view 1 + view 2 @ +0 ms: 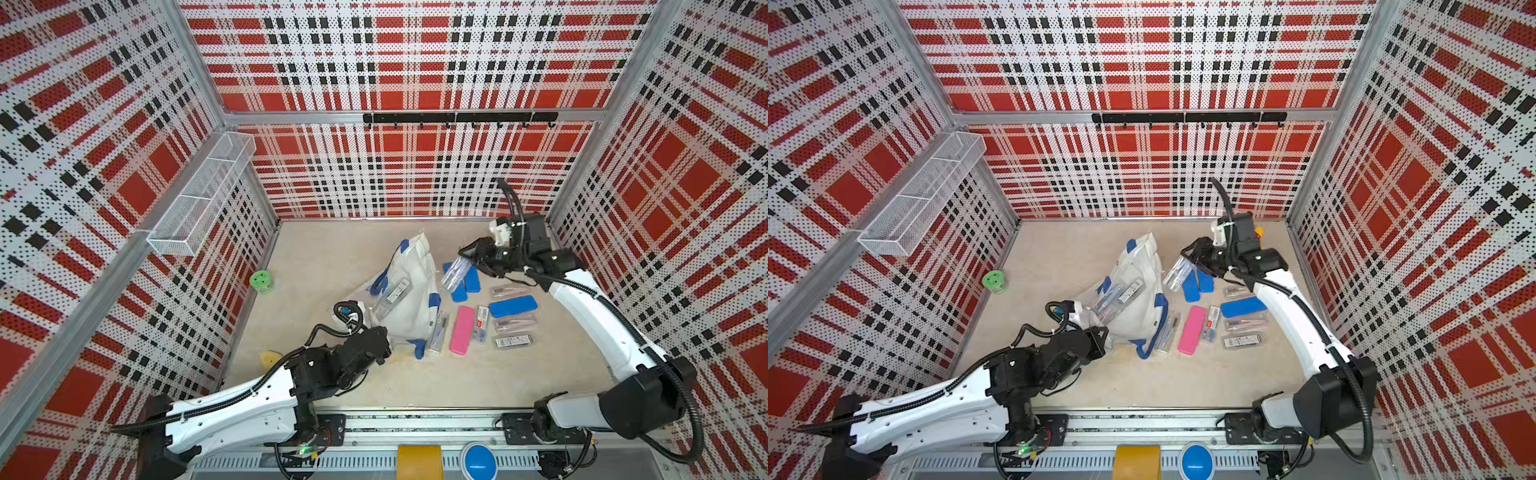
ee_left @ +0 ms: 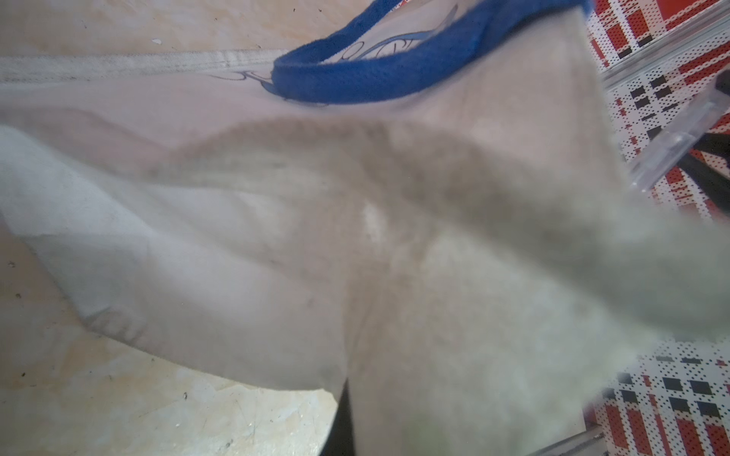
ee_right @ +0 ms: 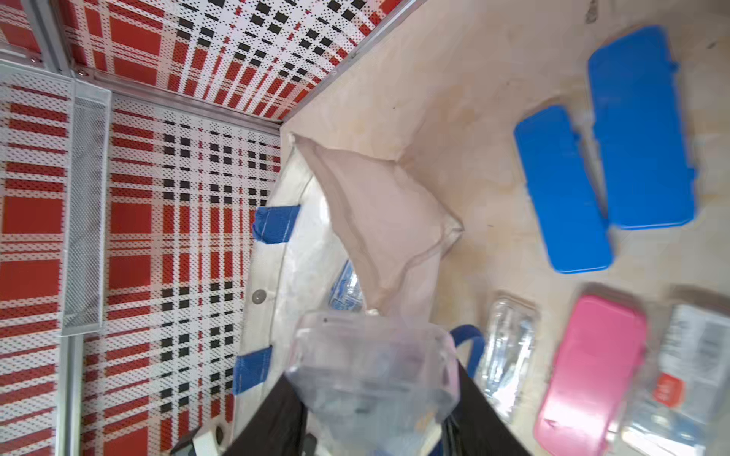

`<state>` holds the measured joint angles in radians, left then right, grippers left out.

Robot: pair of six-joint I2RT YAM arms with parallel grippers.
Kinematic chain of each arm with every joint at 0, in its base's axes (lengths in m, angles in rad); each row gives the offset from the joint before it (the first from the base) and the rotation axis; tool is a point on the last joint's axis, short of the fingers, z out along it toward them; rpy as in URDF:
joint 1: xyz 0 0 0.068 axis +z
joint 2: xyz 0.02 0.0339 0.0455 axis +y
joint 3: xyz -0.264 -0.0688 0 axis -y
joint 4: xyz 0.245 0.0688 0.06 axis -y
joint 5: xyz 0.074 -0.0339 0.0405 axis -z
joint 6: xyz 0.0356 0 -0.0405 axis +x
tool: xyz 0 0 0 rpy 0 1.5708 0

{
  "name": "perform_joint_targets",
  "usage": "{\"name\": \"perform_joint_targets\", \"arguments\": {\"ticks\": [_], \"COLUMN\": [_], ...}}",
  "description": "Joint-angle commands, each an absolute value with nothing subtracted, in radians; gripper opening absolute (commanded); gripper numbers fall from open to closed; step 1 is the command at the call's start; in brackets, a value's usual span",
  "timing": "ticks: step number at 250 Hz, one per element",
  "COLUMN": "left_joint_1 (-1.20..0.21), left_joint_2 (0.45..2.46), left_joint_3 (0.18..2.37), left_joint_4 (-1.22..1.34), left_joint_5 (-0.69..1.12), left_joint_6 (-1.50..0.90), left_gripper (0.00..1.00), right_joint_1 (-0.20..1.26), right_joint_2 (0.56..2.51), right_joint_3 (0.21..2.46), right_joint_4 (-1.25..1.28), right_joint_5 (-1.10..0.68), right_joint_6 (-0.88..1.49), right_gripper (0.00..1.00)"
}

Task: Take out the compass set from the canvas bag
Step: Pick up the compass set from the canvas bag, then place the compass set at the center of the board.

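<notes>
The off-white canvas bag [image 1: 409, 286] [image 1: 1136, 286] with blue handles lies crumpled mid-table. My left gripper [image 1: 384, 345] [image 1: 1100, 336] is shut on its near corner. In the left wrist view the bag's cloth [image 2: 355, 237] fills the picture and hides the jaws, with a blue handle [image 2: 375, 71] beyond. My right gripper [image 1: 471, 259] [image 1: 1192, 259] [image 3: 375, 398] is shut on a clear compass set case [image 1: 455, 272] [image 1: 1176, 272] [image 3: 371, 367], held above the table just right of the bag. Another clear case with a barcode label [image 1: 392, 293] lies at the bag's mouth.
Right of the bag lie two blue cases [image 1: 465, 284] [image 3: 561, 189], a third blue case [image 1: 513, 306], a pink case [image 1: 462, 330] [image 3: 592, 367] and several clear packs [image 1: 513, 340]. A green roll [image 1: 261, 280] sits by the left wall, under a wire basket [image 1: 199, 199].
</notes>
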<state>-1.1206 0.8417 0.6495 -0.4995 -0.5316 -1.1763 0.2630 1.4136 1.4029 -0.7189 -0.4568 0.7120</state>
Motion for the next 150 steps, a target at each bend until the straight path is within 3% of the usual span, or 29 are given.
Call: {"name": "perform_joint_targets", "arguments": {"ticks": [1,58,150], "left_joint_1": [-1.109,-1.105,-1.103], "left_joint_2": [0.831,0.819,0.808], "left_joint_3": [0.630,0.633,0.646], "left_joint_4": [-0.485,-0.503,-0.541], "left_joint_5": [-0.557,-0.566,-0.562], "left_joint_6": [-1.164,-1.164,-1.170], "left_gripper": [0.00,0.00,0.00], "right_joint_1": [0.222,0.223,0.356], "right_joint_2": [1.507,1.734,2.075], "right_joint_3": [1.495,1.629,1.862], "right_joint_4": [-0.903,-1.021,-1.053], "right_joint_5": [-0.531,-0.450,-0.377], "right_joint_6": [0.462,0.261,0.233], "right_gripper": [0.28,0.27,0.28]}}
